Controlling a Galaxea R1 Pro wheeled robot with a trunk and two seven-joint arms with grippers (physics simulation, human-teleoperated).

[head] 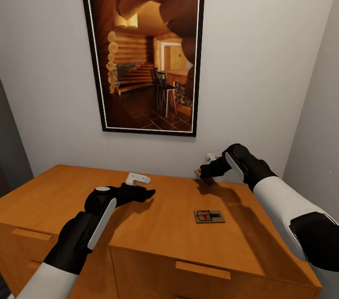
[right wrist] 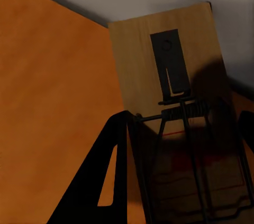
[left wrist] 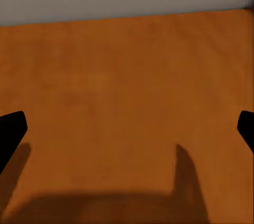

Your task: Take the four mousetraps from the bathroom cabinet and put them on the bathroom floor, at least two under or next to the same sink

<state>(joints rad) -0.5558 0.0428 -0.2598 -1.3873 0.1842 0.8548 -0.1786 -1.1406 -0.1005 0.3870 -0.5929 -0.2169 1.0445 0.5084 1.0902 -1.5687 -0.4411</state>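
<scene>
The orange-brown wooden cabinet (head: pixel 70 195) stands against the wall. One mousetrap (head: pixel 209 216) lies flat on its top, toward the right. My right gripper (head: pixel 203 173) hovers just above the cabinet's back right edge. It is shut on a second mousetrap (right wrist: pixel 159 60), whose pale wooden base and black wire fill the space between the fingers (right wrist: pixel 114 150); its far end shows against the wall. My left gripper (head: pixel 149 193) hangs over the middle of the cabinet top (left wrist: pixel 127 75), open, with nothing between its fingertips (left wrist: pixel 10 126). The bathroom floor and the sink are out of view.
A tall black-framed picture (head: pixel 146 49) of a log cabin hangs on the wall above the cabinet. A side wall (head: pixel 315 101) closes in at the right. Drawer fronts with wooden bar handles (head: pixel 202 270) face me below the top.
</scene>
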